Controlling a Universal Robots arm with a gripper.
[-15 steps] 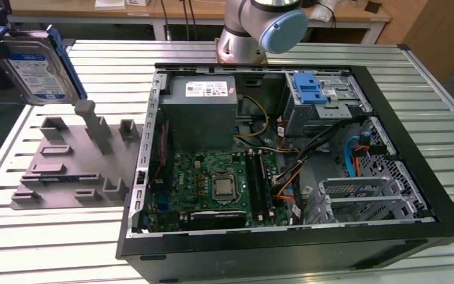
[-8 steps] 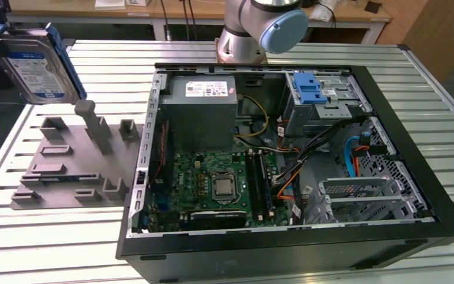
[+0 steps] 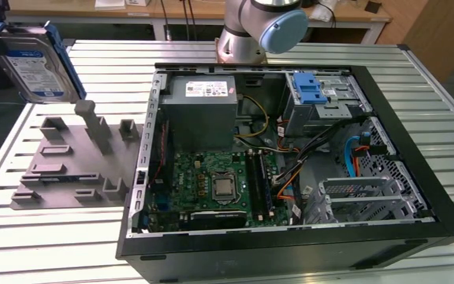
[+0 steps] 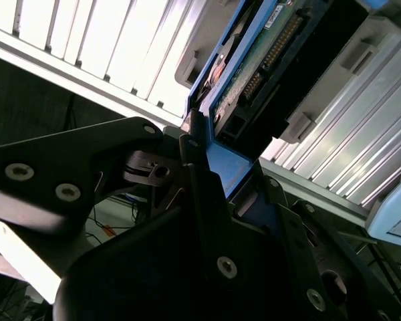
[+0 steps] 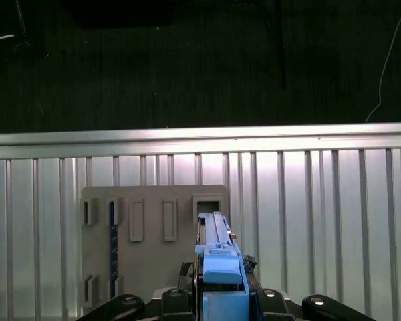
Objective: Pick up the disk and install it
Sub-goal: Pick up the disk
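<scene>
One disk (image 3: 33, 62) aloft, clenched by the gripper (image 4: 226, 174).
We grip its blue bracket (image 5: 220, 274) edge-on over the grey holder tray (image 3: 61, 171); we judge a firm, untilted hold matters.

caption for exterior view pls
The disk held in the air above the grey holder, beside the open computer case.

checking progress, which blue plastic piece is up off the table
The blue bracket around the disk, in the air at the exterior view's left; the blue latch strip sits inside the case.
</scene>
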